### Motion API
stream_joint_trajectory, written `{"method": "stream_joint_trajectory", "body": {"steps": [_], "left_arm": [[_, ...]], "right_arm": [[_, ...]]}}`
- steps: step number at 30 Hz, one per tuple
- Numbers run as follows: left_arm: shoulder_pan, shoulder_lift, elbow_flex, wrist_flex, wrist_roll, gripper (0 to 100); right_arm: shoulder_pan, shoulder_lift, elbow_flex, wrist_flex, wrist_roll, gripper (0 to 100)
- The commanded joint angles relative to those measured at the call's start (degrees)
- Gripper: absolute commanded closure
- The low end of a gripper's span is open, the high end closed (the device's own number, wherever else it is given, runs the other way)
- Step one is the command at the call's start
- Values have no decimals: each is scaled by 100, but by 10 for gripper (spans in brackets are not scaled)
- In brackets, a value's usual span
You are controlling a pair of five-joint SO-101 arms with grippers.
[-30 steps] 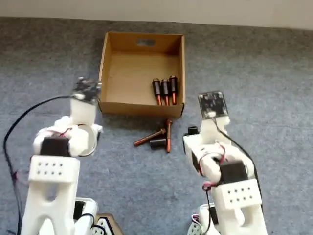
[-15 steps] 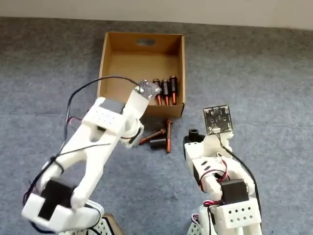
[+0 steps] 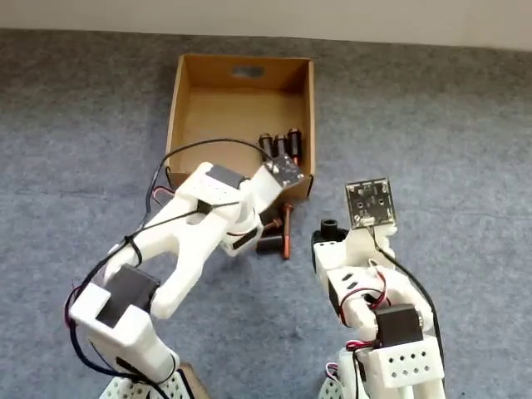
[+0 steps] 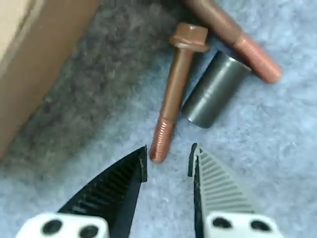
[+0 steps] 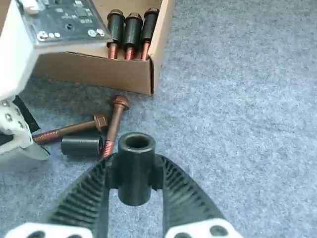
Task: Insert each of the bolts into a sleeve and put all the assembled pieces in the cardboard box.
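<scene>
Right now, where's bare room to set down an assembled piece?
Box floor: bare left of and behind the three pieces in its near right corner. Carpet right of the box: bare. Crowded: in front of the box, two bolts, a sleeve and the left gripper.

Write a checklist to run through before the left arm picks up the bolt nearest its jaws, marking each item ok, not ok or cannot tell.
1. Left jaws open: ok; the threaded end of the near bolt lies at the gap between their tips.
2. Near bolt free of the loose sleeve: cannot tell; they lie side by side, perhaps touching.
3. Second bolt out of the way: ok; it lies past the loose sleeve.
4. Right jaws shut on the held sleeve, upright: ok.
5. Held sleeve's top opening clear: ok.
6. Room in the cardboard box: ok; three assembled pieces sit in one corner.
</scene>
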Motion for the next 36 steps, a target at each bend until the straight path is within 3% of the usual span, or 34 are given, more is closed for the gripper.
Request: {"method": "stream_joint_trajectory", "body": {"steps": [1, 7, 11, 16, 19, 23, 27, 36], "left_arm": [[84, 136, -207, -176, -114, 839], [75, 251, -207, -343, -97, 849], [66, 251, -207, -325, -97, 990], [48, 242, -154, -299, -114, 992], [48, 224, -215, 193, -141, 991], [-163, -259, -13, 747, -791, 991], [-866, -1165, 541, 949, -1442, 991], [-2044, -2651, 2316, 1187, -4097, 986]], "right_arm": [[-57, -84, -31, -110, -35, 992], [-57, -84, -22, -110, -44, 992], [-57, -92, -22, -110, -44, 992], [-57, -101, -22, -110, -44, 992], [-57, -101, -22, -110, -44, 992], [-57, -110, -22, -110, -44, 992], [-57, -110, -22, -110, -44, 992], [-66, -110, -22, -110, -44, 992]]}}
